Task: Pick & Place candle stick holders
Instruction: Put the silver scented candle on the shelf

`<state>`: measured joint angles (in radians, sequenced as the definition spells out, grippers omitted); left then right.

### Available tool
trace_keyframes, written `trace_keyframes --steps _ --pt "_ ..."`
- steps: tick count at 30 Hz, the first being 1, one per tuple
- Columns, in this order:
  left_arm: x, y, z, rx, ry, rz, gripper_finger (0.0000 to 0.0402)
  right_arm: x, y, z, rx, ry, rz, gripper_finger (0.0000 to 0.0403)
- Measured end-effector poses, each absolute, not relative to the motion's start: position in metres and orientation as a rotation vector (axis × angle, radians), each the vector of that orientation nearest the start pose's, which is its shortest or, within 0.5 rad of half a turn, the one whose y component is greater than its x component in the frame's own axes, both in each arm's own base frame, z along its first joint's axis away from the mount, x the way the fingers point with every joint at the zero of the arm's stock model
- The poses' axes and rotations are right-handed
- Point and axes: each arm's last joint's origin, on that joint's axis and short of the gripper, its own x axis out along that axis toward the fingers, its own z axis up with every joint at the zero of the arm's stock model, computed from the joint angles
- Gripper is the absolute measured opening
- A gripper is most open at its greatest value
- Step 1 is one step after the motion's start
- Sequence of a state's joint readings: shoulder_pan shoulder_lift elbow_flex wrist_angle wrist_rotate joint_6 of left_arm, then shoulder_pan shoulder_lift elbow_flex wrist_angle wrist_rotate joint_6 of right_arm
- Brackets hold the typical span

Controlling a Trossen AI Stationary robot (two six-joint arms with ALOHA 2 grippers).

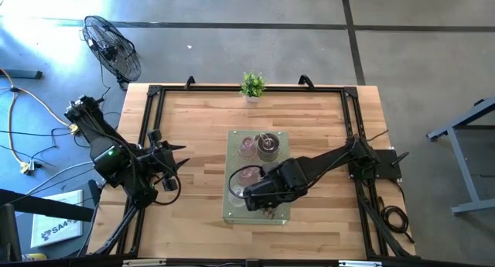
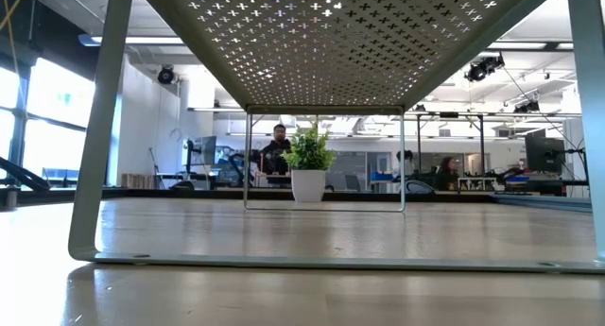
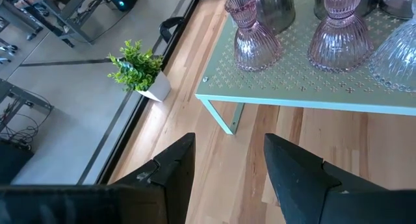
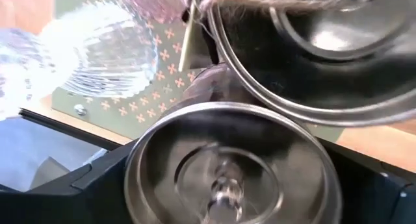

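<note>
Right gripper spread wide around a silvery metal candle stick holder over the perforated tray; left gripper half-open, empty.

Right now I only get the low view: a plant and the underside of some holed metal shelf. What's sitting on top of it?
Observer: Candle stick holders stand on that rack, some of pink ribbed glass, one clear, some silvery metal.
Operator: Is a robot arm anywhere near them?
Observer: Yes. The right gripper is over the end of the rack away from the plant, right at a silvery holder.
Operator: And the other arm?
Observer: The left gripper waits off the rack's left side, open and empty.
</note>
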<state>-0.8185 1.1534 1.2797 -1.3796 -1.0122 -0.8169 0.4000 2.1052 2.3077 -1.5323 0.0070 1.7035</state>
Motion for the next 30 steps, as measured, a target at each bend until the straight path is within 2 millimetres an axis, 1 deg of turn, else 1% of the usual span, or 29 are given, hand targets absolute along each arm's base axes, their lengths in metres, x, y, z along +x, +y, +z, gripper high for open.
trace_keyframes --steps 5,13,19,30 --pt "0.137 -0.1104 0.3562 0.22 0.61 0.439 0.0177 0.3707 0.156 0.3501 1.159 1.167 -0.815 0.0391" --pt "0.137 -0.1104 0.3561 0.22 0.611 0.439 0.0177 0.3704 0.1566 0.3503 1.176 1.174 -0.817 0.0391" --pt "0.137 -0.1104 0.3561 0.221 0.611 0.439 0.0177 0.3686 0.161 0.3503 1.177 1.178 -0.814 0.0391" --pt "0.137 -0.1104 0.3561 0.221 0.61 0.44 0.0177 0.3685 0.1612 0.3504 1.173 1.181 -0.809 0.0391"
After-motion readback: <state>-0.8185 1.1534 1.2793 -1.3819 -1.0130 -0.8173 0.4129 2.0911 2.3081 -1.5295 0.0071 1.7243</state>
